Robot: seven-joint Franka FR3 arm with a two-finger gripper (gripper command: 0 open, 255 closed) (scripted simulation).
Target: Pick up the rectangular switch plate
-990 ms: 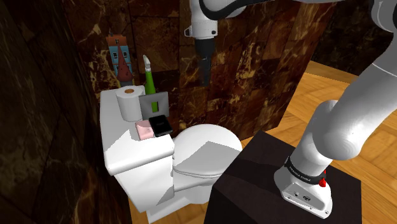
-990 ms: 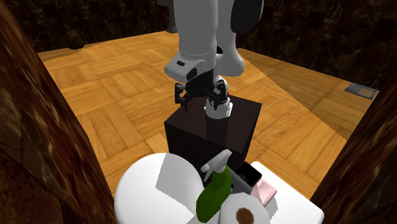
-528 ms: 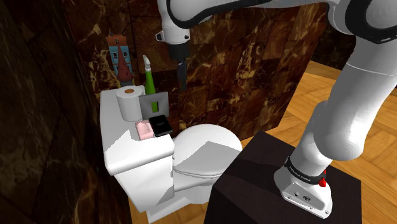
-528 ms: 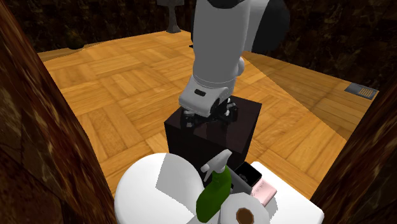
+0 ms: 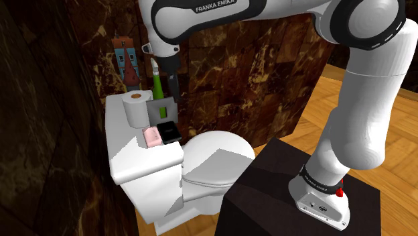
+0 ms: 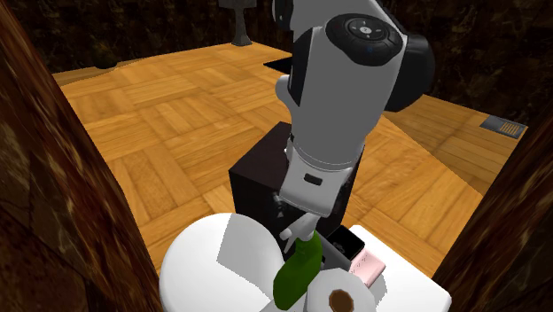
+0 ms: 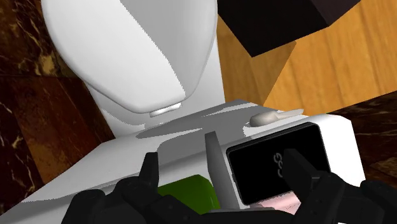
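Shoulder view: switch plate is the grey rectangular plate with a cut-out, standing on edge on the toilet tank lid, just beside the paper roll, with the green bottle behind it and the black device and pink block in front. Tool hangs just above its top edge, not touching. In the wrist view the tool has its fingers apart, nothing between them gripped; the plate shows as a thin slab between them. Handling guess: light, rigid, smooth-faced, so likely slippery, and easy to tip since it only stands on its bottom edge. Best hold looks like a pinch across the thickness at the top edge, near mid-length, pads on the two broad faces and clear of the cut-out. Broad face points toward the black device; the long axis looks roughly level, across the tank, though I can't be sure. The black device sits close to one face, so finger clearance there is tight.
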